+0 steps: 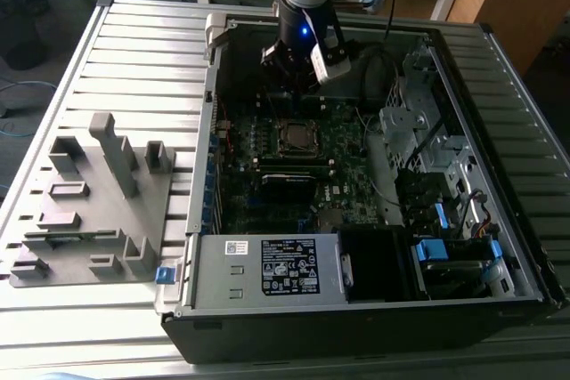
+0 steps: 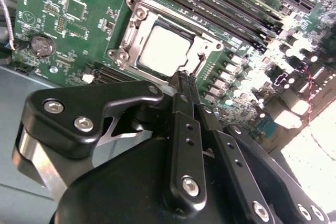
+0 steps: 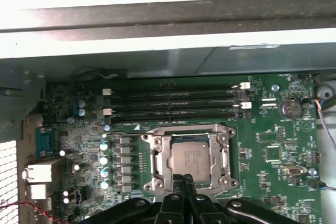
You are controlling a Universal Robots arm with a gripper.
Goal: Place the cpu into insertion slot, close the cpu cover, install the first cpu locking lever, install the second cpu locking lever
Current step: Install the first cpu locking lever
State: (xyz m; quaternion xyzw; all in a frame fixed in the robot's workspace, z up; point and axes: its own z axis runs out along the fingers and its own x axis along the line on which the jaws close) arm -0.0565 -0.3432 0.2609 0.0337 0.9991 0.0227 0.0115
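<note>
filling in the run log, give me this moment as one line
cpu: seated in insertion slot | cpu cover: down over it | claw: shut, tips by slot rim

cpu (image 3: 192, 159) 1 | cpu cover (image 3: 159, 157) 1 | coin battery (image 3: 289, 108) 1

Open computer case (image 1: 312, 337), grey fixture (image 1: 89, 213) beside

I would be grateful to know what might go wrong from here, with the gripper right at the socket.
1. The gripper, jaws together, sits at the edge of the cpu cover; a slip could scrape the exposed face of the cpu.
2. Capacitors crowd beside that cover, so a sideways push might knock them.
</note>
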